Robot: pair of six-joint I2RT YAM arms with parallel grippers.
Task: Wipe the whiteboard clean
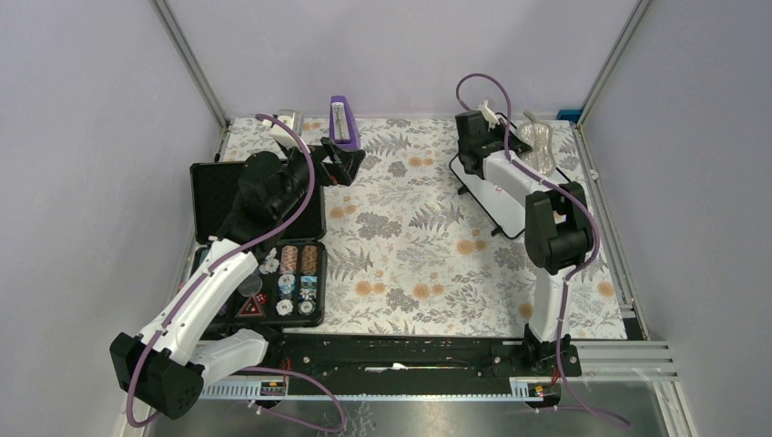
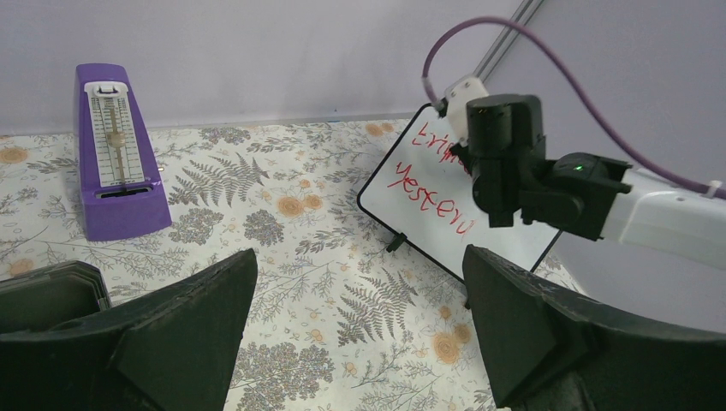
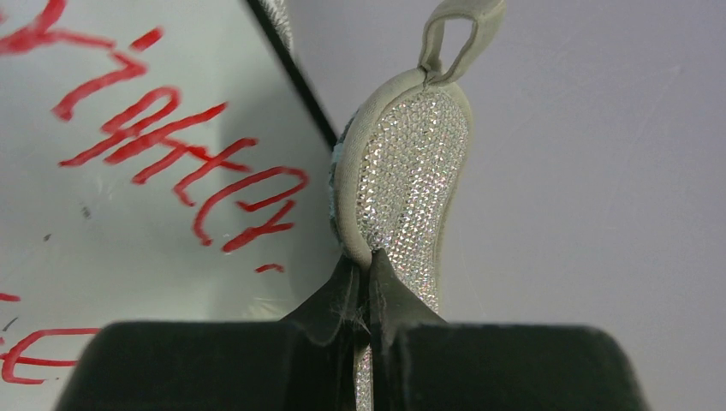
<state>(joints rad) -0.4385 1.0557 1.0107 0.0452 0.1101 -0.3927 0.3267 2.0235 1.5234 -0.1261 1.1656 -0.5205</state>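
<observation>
Red-scribbled whiteboard (image 1: 484,193) seemingly runs far-left to near-right; right hand (image 3: 368,259) pinches silvery pad (image 3: 402,171), left hand (image 2: 358,253) released.

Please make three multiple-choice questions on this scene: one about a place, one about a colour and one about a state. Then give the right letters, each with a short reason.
1. Where does the purple metronome stand on the table?
A) at the far edge
B) at the near edge
C) in the middle

2. What colour is the writing on the whiteboard?
A) blue
B) red
C) green

3. How do the jaws of the right gripper stand?
A) wide open and empty
B) shut on the silvery pad
C) shut on a pen

Answers:
1 A: the top view shows it by the back wall.
2 B: the letters are red in both wrist views.
3 B: the right wrist view shows the jaws pinching the pad's edge.
</observation>
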